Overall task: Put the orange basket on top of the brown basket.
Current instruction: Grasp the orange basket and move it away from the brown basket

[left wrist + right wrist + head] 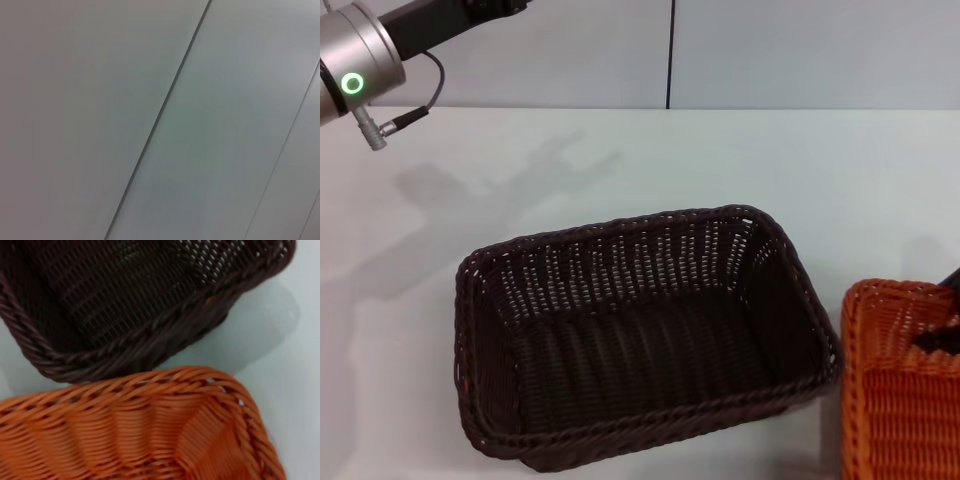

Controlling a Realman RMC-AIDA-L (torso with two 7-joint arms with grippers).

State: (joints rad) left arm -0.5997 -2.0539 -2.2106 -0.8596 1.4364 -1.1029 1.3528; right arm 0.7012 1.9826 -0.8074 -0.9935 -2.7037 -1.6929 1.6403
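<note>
1. The head view shows the whole brown basket [645, 340] standing upright and empty in the middle of the white table [620, 160], with only a corner of the orange basket [905, 385] showing at the lower right edge of that view.
2. The right wrist view shows what the head view does not: close up, the braided rim of the orange basket [150, 385] lies just beside the rim of the brown basket [125, 345]. A thin strip of table [280, 340] shows between them at one end; whether the rims touch further along cannot be told.
3. The left wrist view shows neither basket, only pale grey wall panels [100, 100] crossed by dark seams.
4. In the head view a dark part [945, 335] sits over the orange basket's far rim at the right edge. It is presumably the right gripper, yet its fingers are cut off, so whether they are spread, closed or pinching the rim cannot be told.
5. The left arm [360, 60] is raised at the upper left of the head view, well apart from both baskets, showing a silver joint with a green ring light. Its gripper is only partly in sight, at the top edge of that view.
6. The orange basket rests on the table to the robot's right of the brown one, not on top of it.
7. The table is plain white and carries soft shadows; behind it stands a pale wall [800, 50] with one dark vertical seam.
</note>
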